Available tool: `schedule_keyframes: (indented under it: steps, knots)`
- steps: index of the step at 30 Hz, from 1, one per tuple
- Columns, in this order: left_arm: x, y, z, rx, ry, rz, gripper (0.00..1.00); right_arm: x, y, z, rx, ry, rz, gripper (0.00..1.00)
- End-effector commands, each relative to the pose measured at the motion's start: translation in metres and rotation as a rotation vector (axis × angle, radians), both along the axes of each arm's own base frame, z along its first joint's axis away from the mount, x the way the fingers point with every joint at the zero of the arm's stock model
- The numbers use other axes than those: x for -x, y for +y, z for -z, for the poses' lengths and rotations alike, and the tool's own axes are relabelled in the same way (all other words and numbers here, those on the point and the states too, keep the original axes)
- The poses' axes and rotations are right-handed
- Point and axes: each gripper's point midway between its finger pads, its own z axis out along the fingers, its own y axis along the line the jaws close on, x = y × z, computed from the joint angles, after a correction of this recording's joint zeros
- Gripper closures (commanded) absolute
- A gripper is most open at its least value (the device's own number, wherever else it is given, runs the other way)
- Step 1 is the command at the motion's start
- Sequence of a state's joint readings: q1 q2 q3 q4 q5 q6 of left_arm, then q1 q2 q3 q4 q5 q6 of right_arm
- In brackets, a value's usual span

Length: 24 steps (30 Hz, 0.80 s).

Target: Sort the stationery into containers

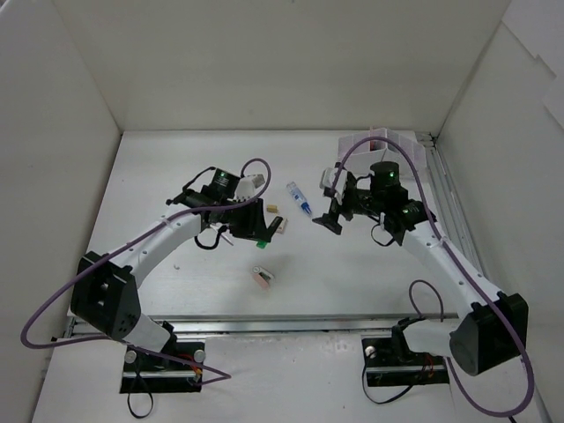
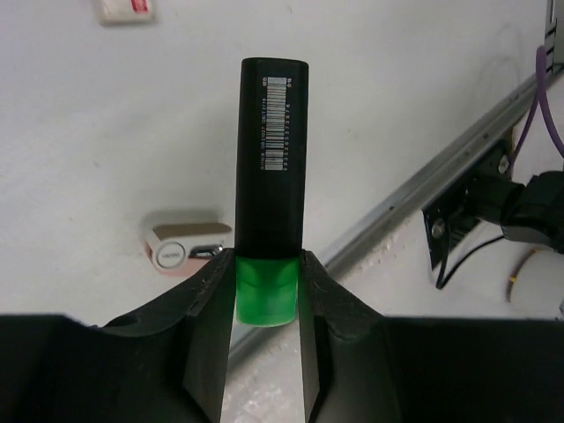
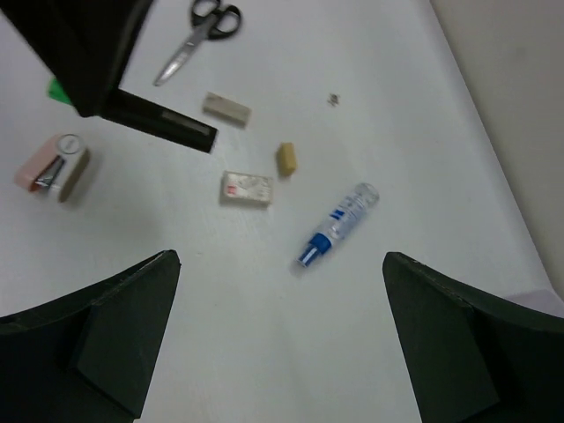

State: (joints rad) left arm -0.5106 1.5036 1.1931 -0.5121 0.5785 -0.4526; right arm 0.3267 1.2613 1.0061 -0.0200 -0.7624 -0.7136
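My left gripper (image 1: 251, 231) (image 2: 267, 264) is shut on the green cap end of a black green-capped marker (image 2: 273, 159) and holds it above the table. The marker also shows in the right wrist view (image 3: 167, 123). My right gripper (image 1: 333, 220) (image 3: 280, 260) is open and empty, hovering above and just right of a blue-tipped white tube (image 1: 300, 198) (image 3: 339, 222). Black-handled scissors (image 3: 198, 35), a beige eraser (image 3: 285, 159) and two white erasers (image 3: 247, 188) (image 3: 227, 108) lie on the table. The white organiser (image 1: 388, 141) stands at the back right, partly behind the right arm.
A small pink and white stapler-like item (image 1: 263, 277) (image 2: 185, 245) (image 3: 55, 166) lies near the table's front middle. White walls enclose the left, back and right. A metal rail (image 1: 291, 324) runs along the near edge.
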Motion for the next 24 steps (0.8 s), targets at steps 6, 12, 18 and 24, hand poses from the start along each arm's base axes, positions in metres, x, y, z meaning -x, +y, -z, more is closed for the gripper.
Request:
schedule_keyframes:
  steps: [6,12,18,24]
  knots:
    - [0.059,-0.012,-0.047,0.008,0.179,0.047,1.00,0.101,0.063,-0.014,-0.006,-0.107,-0.462,0.02]
    - [0.072,-0.017,-0.059,0.045,0.241,0.054,1.00,0.122,0.092,0.008,0.117,-0.112,-0.488,0.02]
    - [0.080,-0.023,-0.062,0.052,0.249,0.091,1.00,0.126,0.103,0.028,0.192,-0.101,-0.488,0.09]
    - [0.088,-0.028,-0.068,0.083,0.254,0.142,1.00,0.112,0.108,0.044,0.249,-0.072,-0.436,0.25]
